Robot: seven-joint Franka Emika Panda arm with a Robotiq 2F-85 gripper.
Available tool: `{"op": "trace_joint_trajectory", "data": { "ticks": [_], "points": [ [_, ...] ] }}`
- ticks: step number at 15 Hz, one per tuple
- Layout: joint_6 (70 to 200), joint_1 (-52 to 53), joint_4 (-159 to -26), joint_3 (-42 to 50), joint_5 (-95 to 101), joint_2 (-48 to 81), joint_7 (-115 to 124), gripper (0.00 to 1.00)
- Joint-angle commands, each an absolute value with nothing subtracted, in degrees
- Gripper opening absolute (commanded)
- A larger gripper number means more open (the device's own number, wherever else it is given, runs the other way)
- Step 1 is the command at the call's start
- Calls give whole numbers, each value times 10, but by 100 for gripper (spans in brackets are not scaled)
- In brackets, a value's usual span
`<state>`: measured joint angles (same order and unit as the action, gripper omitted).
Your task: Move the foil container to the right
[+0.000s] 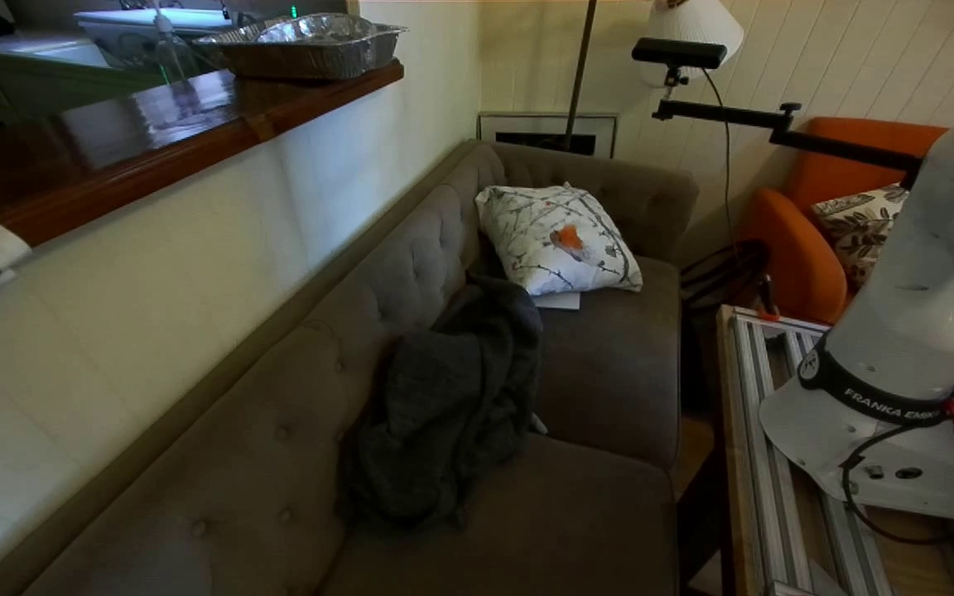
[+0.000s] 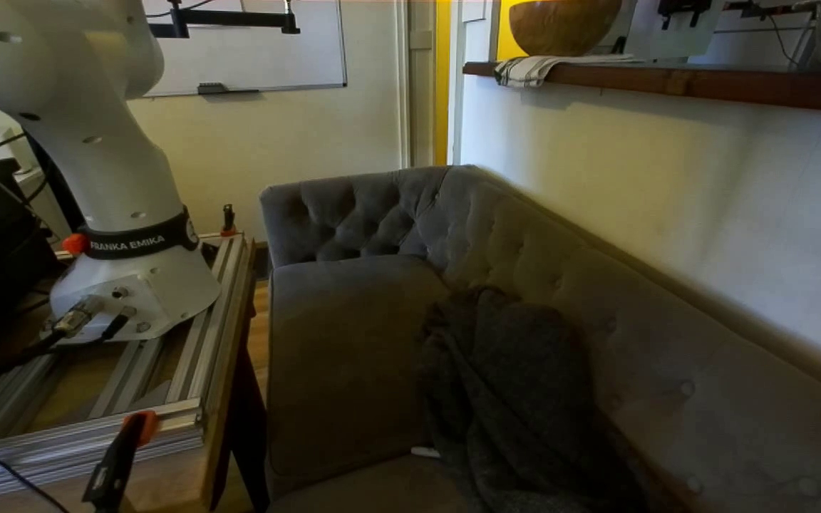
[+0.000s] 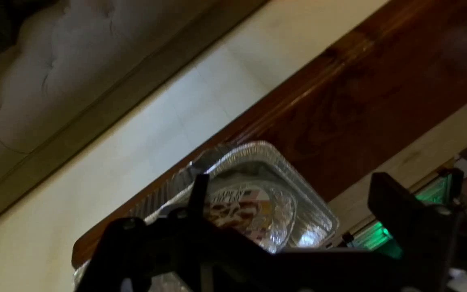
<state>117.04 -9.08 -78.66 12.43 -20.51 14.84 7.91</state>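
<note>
The foil container [image 1: 311, 61] is a shallow rectangular silver tray on the wooden ledge, close to the ledge's end, in an exterior view. It also shows in the wrist view [image 3: 305, 187], where a rounder foil piece with a printed reddish and pale label lies inside it. My gripper [image 3: 290, 179] is open, with its dark fingers wide apart. The tray's corner shows between and beyond the fingers, and the gripper body hides its lower part. I see nothing held. I cannot tell whether a finger touches the tray. The gripper is out of view in both exterior views.
The wooden ledge [image 1: 137, 136] runs along the wall above a sofa [image 1: 601, 356]. A striped cloth [image 2: 528, 70] and a wooden bowl [image 2: 564, 27] are at its other end. A clear bottle [image 1: 172, 54] stands by the tray. A dark blanket [image 1: 452, 406] and white patterned cushion [image 1: 539, 236] lie on the sofa.
</note>
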Motion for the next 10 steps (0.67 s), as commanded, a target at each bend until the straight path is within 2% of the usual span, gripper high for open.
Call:
{"op": "trace_joint_trajectory", "data": {
  "ticks": [1, 8, 10],
  "points": [
    [1106, -83, -891, 109, -211, 70, 20, 100],
    [956, -92, -966, 88, -215, -7, -137, 100],
    [957, -88, -931, 90, -205, 21, -111, 100]
  ]
}}
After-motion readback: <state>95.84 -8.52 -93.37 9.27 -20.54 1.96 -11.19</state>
